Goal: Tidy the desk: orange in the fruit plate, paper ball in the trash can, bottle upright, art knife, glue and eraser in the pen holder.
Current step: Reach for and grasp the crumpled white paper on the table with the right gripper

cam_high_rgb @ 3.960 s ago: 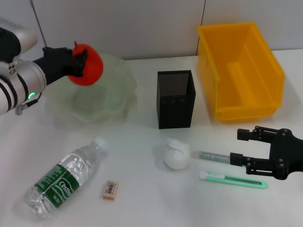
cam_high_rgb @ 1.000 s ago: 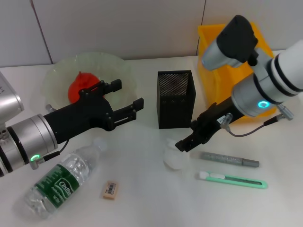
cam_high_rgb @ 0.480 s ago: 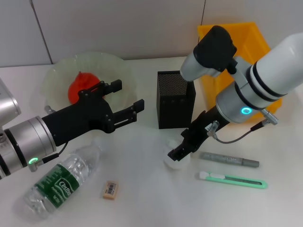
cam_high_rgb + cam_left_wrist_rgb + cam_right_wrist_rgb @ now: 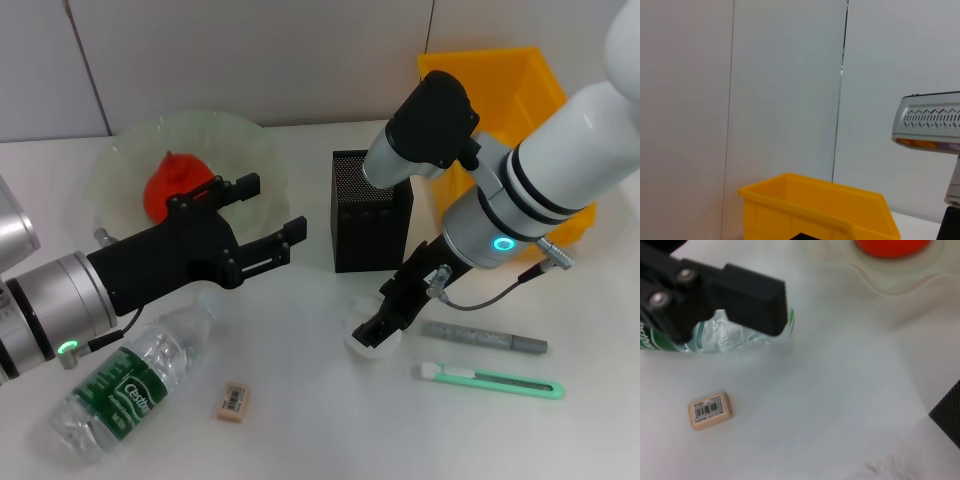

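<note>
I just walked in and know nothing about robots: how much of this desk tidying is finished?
Done: the orange lies in the fruit plate. In hand: the right gripper is down on the paper ball; the open left gripper hovers above the lying bottle. Left: bottle upright, and eraser, glue and art knife into the pen holder.

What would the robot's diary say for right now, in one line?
orange: in fruit plate | right gripper: at paper ball | left gripper: open, above bottle
</note>
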Controlling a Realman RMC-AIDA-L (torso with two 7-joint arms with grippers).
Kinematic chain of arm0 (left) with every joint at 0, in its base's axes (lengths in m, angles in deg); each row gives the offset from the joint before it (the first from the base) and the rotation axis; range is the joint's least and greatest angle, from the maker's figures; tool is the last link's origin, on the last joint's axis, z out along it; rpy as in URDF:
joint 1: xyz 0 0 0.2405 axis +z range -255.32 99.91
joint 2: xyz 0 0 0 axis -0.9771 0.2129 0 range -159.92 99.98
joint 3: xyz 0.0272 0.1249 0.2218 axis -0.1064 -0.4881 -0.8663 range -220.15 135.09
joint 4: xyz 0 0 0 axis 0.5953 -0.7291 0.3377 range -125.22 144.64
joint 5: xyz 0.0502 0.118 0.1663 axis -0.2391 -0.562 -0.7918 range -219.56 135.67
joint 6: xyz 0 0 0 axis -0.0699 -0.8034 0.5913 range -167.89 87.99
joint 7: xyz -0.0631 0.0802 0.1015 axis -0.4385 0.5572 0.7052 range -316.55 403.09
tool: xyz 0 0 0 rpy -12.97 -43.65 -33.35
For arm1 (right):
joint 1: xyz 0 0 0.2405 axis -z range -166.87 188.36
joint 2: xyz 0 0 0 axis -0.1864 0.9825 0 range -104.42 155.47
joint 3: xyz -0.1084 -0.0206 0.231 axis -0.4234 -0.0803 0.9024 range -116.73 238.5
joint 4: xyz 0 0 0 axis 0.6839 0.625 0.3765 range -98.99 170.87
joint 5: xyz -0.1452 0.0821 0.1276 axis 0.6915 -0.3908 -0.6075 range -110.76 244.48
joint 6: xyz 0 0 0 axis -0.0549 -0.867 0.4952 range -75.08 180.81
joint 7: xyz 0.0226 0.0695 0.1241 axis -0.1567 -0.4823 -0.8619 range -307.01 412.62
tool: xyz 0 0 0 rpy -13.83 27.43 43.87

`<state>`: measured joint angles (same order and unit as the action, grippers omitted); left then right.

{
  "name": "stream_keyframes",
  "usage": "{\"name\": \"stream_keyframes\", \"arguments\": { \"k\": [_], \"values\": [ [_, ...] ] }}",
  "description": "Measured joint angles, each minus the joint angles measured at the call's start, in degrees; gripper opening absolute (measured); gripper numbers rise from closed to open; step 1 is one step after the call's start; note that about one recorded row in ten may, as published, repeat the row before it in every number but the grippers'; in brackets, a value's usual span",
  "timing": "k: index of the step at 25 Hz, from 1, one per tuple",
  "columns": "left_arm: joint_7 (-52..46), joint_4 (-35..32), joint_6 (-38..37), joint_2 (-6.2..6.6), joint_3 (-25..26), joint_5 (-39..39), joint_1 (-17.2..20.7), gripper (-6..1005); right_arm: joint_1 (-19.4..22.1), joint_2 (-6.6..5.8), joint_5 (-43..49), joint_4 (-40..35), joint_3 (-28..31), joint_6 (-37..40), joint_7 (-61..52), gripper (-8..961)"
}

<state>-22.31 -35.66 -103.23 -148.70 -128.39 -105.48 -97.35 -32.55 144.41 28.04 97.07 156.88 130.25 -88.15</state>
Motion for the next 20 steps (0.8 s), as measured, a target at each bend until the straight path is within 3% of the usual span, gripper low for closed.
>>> {"name": "stream_keyframes", "arguments": {
  "k": [20],
  "values": [
    [0.2, -0.1, 0.3, 0.0, -0.4, 0.3, 0.2, 803, -1.0, 0.02, 0.9, -3.0, -1.9, -3.5, -5.0, 625]
  ]
}}
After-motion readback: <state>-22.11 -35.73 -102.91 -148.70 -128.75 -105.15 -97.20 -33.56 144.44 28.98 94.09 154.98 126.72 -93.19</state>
